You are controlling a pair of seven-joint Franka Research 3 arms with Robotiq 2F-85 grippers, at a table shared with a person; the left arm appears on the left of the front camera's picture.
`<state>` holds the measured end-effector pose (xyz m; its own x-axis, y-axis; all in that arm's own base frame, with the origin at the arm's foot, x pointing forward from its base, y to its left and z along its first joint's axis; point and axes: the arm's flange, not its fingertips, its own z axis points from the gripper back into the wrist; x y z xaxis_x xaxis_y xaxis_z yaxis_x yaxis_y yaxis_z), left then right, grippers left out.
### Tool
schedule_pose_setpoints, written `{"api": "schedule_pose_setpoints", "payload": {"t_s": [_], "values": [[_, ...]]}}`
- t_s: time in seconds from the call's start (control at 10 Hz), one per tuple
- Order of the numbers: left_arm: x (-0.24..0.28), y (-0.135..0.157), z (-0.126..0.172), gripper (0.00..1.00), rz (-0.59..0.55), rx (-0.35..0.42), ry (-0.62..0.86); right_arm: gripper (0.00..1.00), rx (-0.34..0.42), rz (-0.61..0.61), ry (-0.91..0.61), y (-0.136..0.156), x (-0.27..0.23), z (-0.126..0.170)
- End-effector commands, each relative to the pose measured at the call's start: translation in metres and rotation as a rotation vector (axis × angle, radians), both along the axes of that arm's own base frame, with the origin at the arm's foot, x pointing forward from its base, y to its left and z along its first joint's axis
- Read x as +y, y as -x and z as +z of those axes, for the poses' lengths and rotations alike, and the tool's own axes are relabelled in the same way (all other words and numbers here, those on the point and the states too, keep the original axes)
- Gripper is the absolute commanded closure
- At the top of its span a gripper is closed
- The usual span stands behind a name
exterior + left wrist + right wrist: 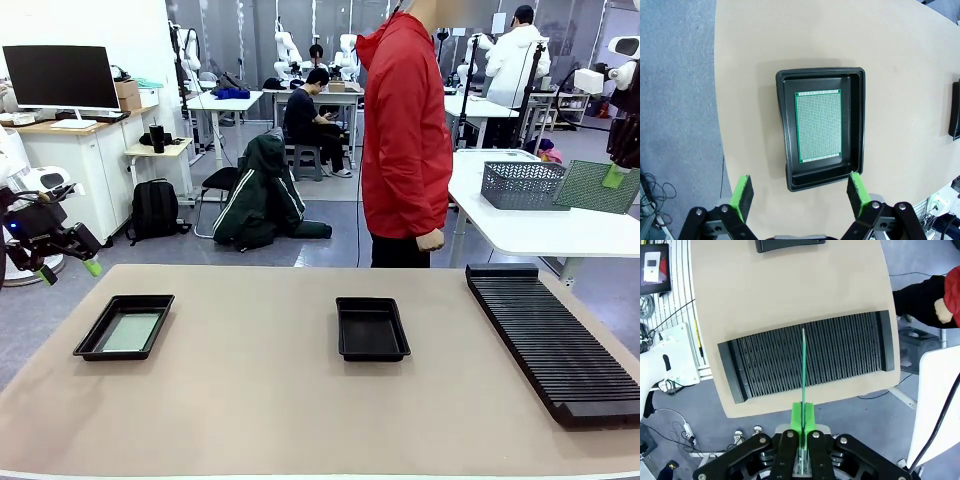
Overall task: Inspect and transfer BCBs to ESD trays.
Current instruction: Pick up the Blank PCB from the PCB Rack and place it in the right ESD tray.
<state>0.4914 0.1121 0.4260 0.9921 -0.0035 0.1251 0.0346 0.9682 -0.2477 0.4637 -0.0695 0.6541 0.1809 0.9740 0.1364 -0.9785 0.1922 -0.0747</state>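
Right wrist view: your right gripper (802, 415) pinches a BCB (803, 365) by one edge above the rack (840, 355); a jolt could twist it loose. Meanwhile your left gripper (800, 192) hangs wide over the filled ESD tray (785, 125).

From the right wrist camera the BCB (803, 370) showed me only its thin edge — I couldn't see its face. The middle ESD tray (790, 245) was cut by the top edge there, and by the right edge in the left wrist view. In the front view, the right tool (613, 178) ran off the right side.
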Motion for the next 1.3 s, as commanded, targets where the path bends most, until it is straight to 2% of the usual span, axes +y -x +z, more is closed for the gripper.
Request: {"api": "schedule_pose_setpoints", "payload": {"t_s": [0.0, 0.7, 0.8, 1.2], "values": [[0.0, 0.0, -0.002, 0.0, 0.007, -0.006, 0.0, 0.97, 0.001, 0.005, 0.001, 0.001, 0.002, -0.004], [0.0, 0.0, -0.002, 0.0, 0.007, -0.006, 0.0, 0.97, 0.002, 0.0, 0.0, 0.0, 0.0, -0.001], [0.0, 0.0, -0.002, 0.0, 0.007, -0.006, 0.0, 0.97, 0.053, -0.112, -0.056, -0.011, 0.005, -0.008], [0.0, 0.0, -0.002, 0.0, 0.007, -0.006, 0.0, 0.97, 0.135, -0.458, -0.168, -0.014, 0.033, -0.04]]}}
